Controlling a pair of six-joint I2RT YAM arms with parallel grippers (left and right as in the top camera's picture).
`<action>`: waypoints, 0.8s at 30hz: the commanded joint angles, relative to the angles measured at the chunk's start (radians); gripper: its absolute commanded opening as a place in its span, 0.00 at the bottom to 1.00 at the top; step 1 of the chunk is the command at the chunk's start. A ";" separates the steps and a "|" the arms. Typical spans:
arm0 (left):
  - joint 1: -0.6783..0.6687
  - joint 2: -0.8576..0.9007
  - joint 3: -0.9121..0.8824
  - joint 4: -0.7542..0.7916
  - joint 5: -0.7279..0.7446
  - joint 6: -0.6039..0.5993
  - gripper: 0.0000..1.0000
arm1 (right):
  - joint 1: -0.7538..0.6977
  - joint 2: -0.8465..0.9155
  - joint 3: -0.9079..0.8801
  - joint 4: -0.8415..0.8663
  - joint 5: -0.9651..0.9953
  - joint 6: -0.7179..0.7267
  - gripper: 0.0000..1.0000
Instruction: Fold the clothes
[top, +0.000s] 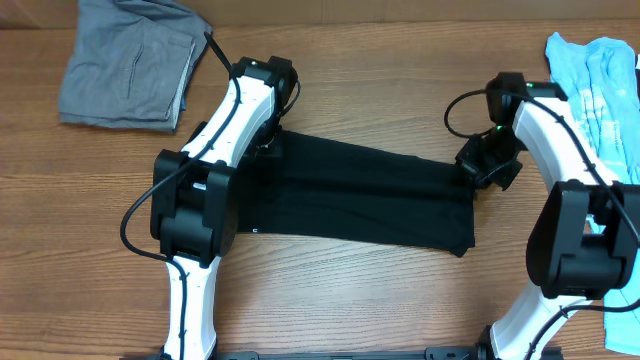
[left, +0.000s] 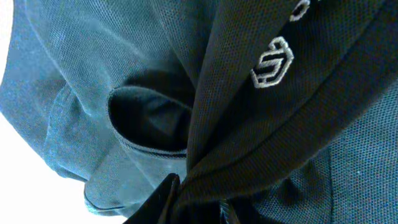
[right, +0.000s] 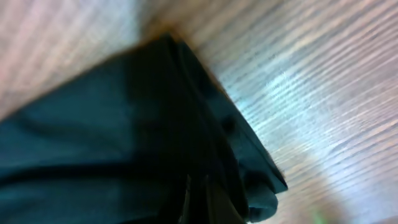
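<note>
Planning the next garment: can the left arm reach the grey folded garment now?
Probably yes: the grey folded garment lies near, on its side, nothing between; but the left claw is still letting go of the black T-shirt.

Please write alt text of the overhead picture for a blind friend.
A black T-shirt, folded into a band, stretches across a table from the left arm to the right arm. Grey folded garment top left, light blue shirt top right.
</note>
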 joint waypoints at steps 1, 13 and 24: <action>0.008 -0.024 -0.014 -0.022 -0.005 -0.011 0.24 | 0.025 -0.031 -0.036 -0.001 0.006 -0.014 0.09; 0.014 -0.024 -0.016 -0.078 -0.003 0.001 1.00 | 0.034 -0.031 -0.044 -0.037 0.007 -0.037 1.00; 0.012 -0.035 0.189 -0.060 0.024 0.027 1.00 | 0.034 -0.031 -0.044 0.013 0.006 -0.037 1.00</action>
